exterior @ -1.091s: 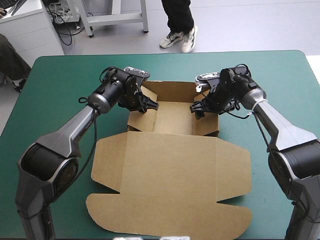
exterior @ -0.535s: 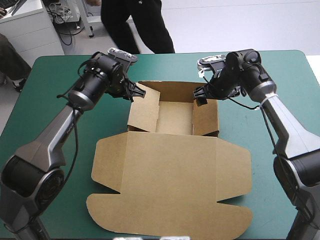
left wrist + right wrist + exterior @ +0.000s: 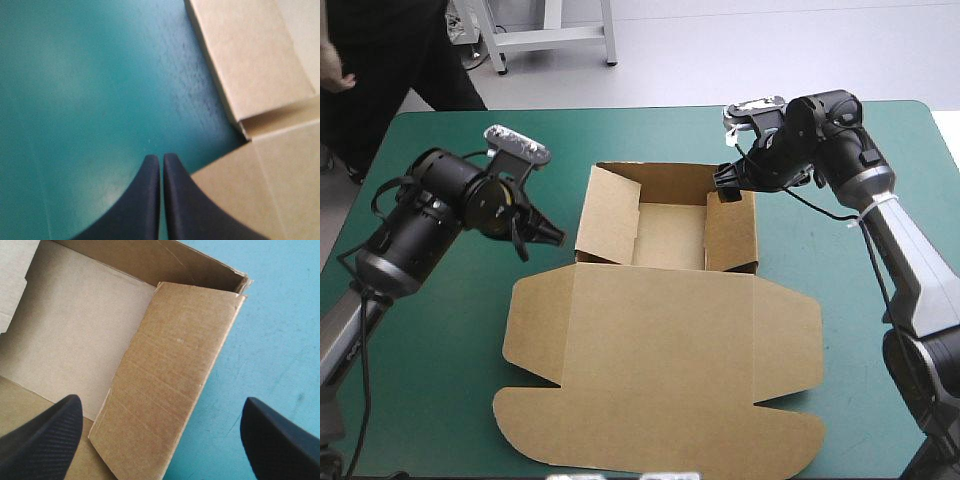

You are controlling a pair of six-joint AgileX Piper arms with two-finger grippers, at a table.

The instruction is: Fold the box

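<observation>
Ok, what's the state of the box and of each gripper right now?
box: open tray, walls raised, lid lying flat.
left gripper: shut, empty, beside the box's left side, not touching it.
right gripper: open, empty, over the right wall's far end.

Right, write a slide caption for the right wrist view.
Open right tool over a raised side wall of the box, teal-green cover alongside.

Plain teal-green table cover [image 3: 430,390]

Left gripper [image 3: 161,159] pinched together, right gripper [image 3: 161,401] spread wide, arms apparently raised
</observation>
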